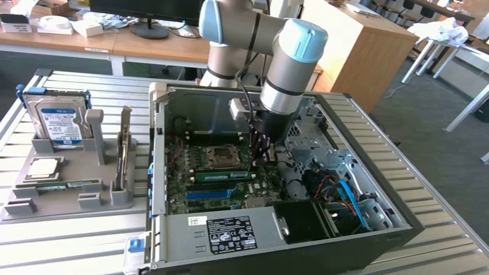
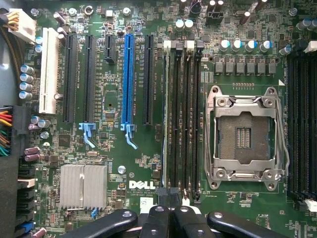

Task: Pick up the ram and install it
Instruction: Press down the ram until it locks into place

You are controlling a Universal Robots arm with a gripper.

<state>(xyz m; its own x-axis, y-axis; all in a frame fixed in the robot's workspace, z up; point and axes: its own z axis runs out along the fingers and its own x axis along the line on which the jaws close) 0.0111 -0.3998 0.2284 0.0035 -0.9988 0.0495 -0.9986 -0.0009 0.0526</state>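
The ram (image 1: 222,175) is a long green stick standing on edge in a memory slot of the motherboard, just beside the processor socket (image 1: 221,154). In the wrist view the ram (image 2: 168,114) shows edge-on in the slot nearest the blue slot, between white end clips. My gripper (image 1: 264,157) hangs inside the open computer case above one end of the memory slots. Its black fingers (image 2: 158,218) are pressed together, shut, with nothing visible between them. The gripper (image 2: 171,215) is touching the end of the ram.
A grey holder (image 1: 68,197) left of the case carries a blue-labelled hard drive (image 1: 61,117), a square silver processor chip (image 1: 43,167) and an upright card (image 1: 125,146). Case walls, cables (image 1: 336,189) and a drive cage ring the motherboard. A silver heat sink (image 2: 83,186) sits near the blue slot (image 2: 129,74).
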